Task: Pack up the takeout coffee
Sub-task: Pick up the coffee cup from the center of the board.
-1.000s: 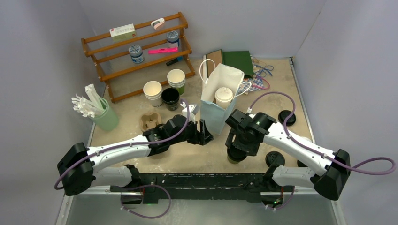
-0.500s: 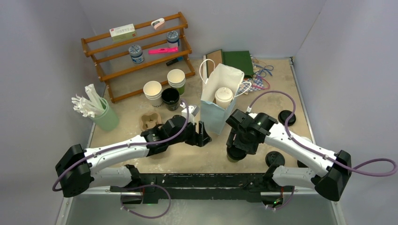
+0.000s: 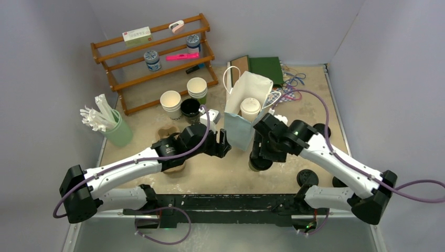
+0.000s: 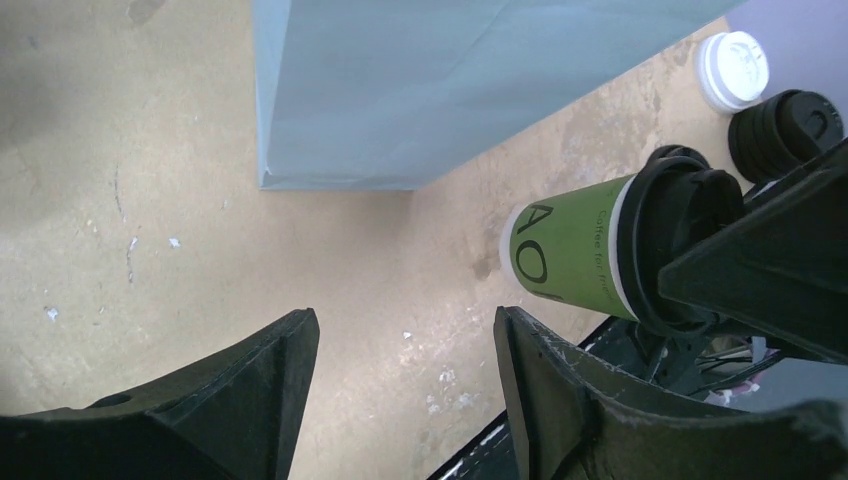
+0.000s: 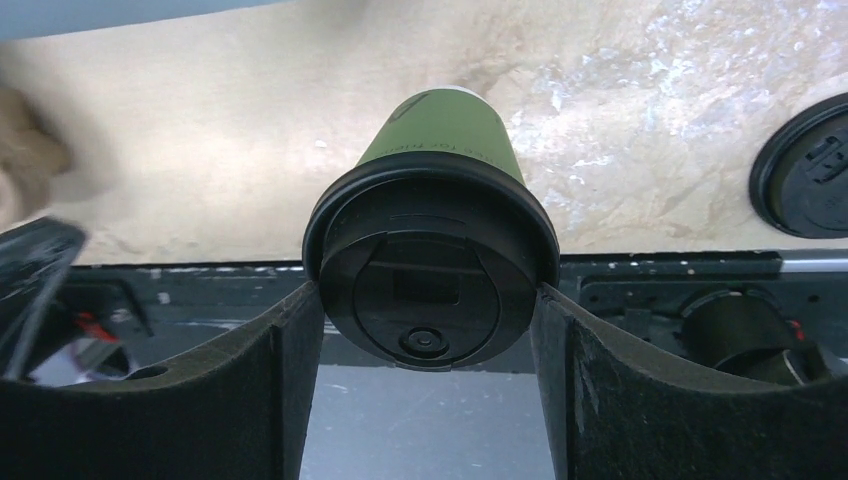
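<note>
Top view looked steeply down from above and behind the arm bases, far off, whole surface [image 3: 220,176] in frame. Left wrist view sat low and close, facing out past the left pincer [image 4: 400,340] at the foot of the paper bag [image 4: 450,90], green cup [image 4: 570,250] to its right. Right wrist view was closest, looking past the right pincer [image 5: 430,300] onto that cup's lid. All three shared the cup; top and left wrist shared the bag.

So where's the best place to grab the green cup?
By its black lid, coming from above and pinching both sides. The cup is round, and the lid is its widest part. The right gripper holds it just so.
</note>
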